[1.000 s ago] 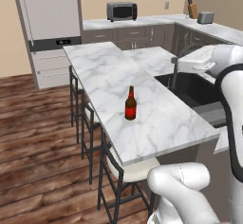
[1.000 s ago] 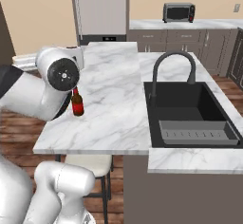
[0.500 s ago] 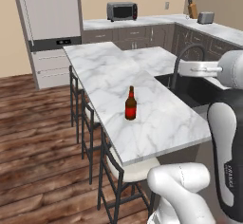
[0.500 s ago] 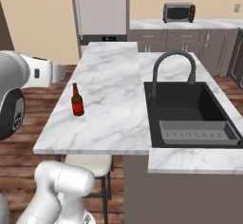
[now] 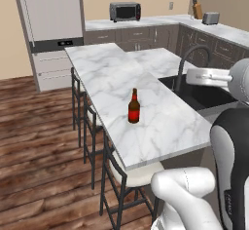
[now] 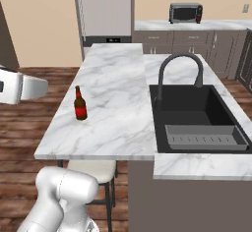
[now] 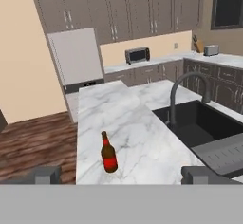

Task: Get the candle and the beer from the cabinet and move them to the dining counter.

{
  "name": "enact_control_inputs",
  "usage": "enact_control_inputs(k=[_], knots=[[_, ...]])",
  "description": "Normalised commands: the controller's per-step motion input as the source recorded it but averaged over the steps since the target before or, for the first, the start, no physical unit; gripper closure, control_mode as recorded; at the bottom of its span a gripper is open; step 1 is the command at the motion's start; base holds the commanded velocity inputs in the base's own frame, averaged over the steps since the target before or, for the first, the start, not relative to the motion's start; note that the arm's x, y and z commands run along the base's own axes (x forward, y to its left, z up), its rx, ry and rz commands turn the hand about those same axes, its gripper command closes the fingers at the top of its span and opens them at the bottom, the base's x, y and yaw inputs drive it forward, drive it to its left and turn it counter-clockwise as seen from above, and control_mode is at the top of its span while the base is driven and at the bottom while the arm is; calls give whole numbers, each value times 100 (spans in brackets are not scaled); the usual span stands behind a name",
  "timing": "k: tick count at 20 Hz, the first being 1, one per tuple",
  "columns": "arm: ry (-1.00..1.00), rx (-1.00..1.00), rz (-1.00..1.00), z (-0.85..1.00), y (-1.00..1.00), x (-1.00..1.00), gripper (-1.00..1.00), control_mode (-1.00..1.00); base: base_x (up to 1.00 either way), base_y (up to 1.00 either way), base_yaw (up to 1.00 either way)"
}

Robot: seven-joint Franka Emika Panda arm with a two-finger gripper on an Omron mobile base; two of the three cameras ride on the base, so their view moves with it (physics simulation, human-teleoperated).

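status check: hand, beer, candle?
Hand open, empty, pulled back above the counter. Beer upright on the dining counter, near the stool-side edge. No candle on the counter. Nothing crowds the bottle.

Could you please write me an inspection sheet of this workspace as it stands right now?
Surface: the dining counter, white marble with grey veins.
Job's things: the beer stands upright on the dining counter near its stool-side edge; candle nothing seen.
Clutter: nothing seen beside the beer.
Grippers: the gripper is open, holds nothing, and looks over the beer from above.
Cables: nothing seen.
Surroundings: black sink with a dark faucet, stools under the overhang, toaster oven on the back worktop, wall cabinets, wooden floor.
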Motion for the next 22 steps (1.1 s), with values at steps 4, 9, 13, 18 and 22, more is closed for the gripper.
enact_control_inputs(k=[4,9,13,18,22], knots=[[-3,0,-1,-1,0,-9,-100,-100,0,0,0],[0,0,0,0,0,0,-100,100,-63,-51,-28],[0,0,0,0,0,0,-100,100,-38,-50,-50],[0,0,0,0,0,0,-100,100,-8,-35,-60],[0,0,0,0,0,0,-100,100,0,-8,-66]])
